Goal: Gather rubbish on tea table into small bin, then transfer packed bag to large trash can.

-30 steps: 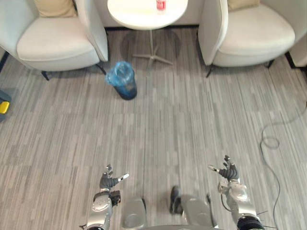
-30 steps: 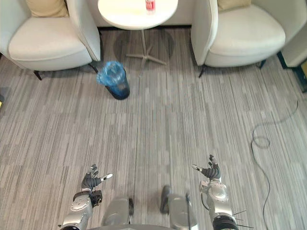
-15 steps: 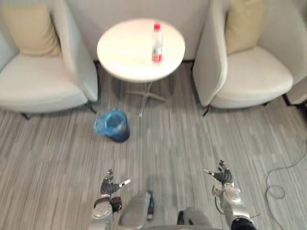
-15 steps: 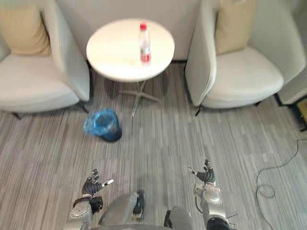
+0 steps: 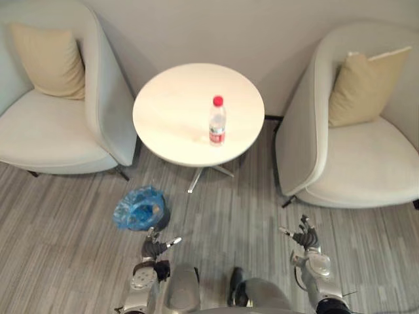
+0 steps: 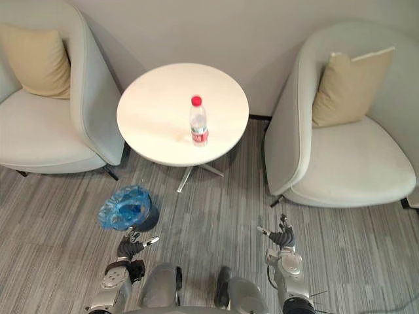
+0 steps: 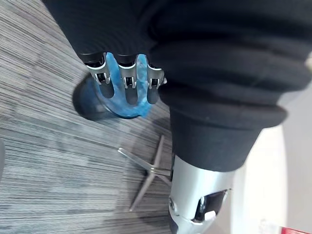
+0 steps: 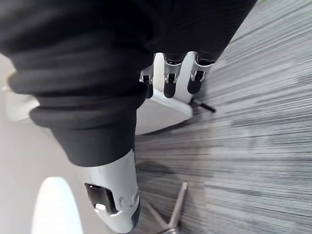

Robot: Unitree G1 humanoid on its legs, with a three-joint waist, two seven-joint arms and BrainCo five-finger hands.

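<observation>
A clear plastic bottle [image 5: 217, 122] with a red cap and red label stands upright near the middle of the round white tea table [image 5: 170, 118]. On the floor at the table's left front sits the small dark bin [image 5: 139, 209] lined with a blue bag [image 7: 124, 95]. My left hand [image 5: 155, 248] hangs low just in front of the bin, fingers loosely spread and empty. My right hand [image 5: 304, 238] hangs low at the right, near the right armchair's front, also open and empty. Both hands are well short of the table.
Two pale armchairs flank the table, the left one [image 5: 55, 124] and the right one [image 5: 353, 144], each with a tan cushion [image 5: 363, 85]. A wall runs behind them. The table's metal star foot [image 5: 209, 171] stands on the grey striped carpet [image 5: 65, 235].
The whole picture has shifted: the camera has come closer to the table, so table, bottle and bin sit lower and nearer. Both hands stay low, open and empty.
</observation>
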